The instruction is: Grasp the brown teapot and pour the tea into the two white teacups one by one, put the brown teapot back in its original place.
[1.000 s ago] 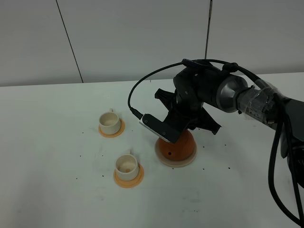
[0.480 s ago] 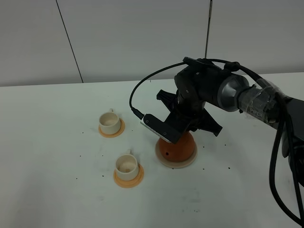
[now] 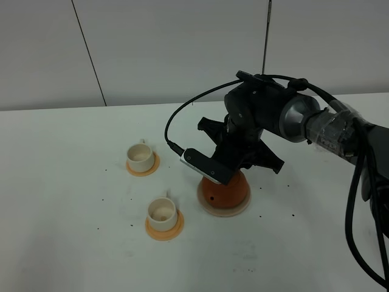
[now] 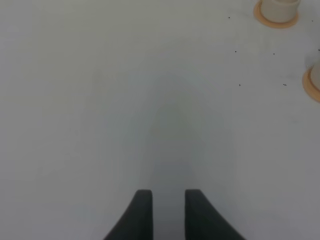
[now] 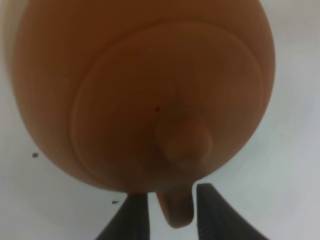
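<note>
The brown teapot [image 3: 225, 190] stands upright on its beige saucer [image 3: 205, 207], right of the middle of the table. My right gripper [image 5: 172, 215] is at the top of the pot. Its two fingers are on either side of the lid's knob, shut on it. The arm's wrist and camera hide the lid in the exterior view. Two white teacups sit on orange coasters to the left, one farther back [image 3: 141, 156] and one nearer [image 3: 161, 210]. The nearer cup looks faintly brown inside, and I cannot tell whether that is tea. My left gripper [image 4: 167, 215] hovers over bare table, slightly open and holding nothing.
A black cable [image 3: 182, 115] loops from the right arm over the table behind the teapot. Small dark specks dot the white tabletop [image 3: 73, 231]. In the left wrist view both cups [image 4: 276, 7] lie far off toward one corner.
The right wrist and the teapot have shifted very slightly to the left. The cups have not moved.
</note>
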Tool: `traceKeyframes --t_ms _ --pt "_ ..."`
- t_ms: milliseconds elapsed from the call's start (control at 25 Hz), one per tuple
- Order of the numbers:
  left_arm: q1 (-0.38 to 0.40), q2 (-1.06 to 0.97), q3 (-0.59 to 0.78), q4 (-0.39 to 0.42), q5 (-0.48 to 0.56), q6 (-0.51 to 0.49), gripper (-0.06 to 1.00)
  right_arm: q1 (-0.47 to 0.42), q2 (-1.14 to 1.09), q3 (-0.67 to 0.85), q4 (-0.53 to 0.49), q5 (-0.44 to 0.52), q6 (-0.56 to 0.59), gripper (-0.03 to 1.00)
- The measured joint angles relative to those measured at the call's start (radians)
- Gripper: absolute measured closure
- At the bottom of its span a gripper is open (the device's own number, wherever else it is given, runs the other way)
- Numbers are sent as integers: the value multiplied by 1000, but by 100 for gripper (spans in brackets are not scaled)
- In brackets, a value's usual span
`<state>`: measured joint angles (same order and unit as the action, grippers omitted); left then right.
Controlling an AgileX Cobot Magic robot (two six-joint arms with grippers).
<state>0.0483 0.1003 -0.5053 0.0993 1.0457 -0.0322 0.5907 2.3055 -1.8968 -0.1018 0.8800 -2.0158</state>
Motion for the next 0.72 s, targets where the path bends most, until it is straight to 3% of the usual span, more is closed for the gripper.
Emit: traceKeyframes --t_ms 720 --pt "0 0 0 0 0 0 71 2 0 0 22 -80 -27 74"
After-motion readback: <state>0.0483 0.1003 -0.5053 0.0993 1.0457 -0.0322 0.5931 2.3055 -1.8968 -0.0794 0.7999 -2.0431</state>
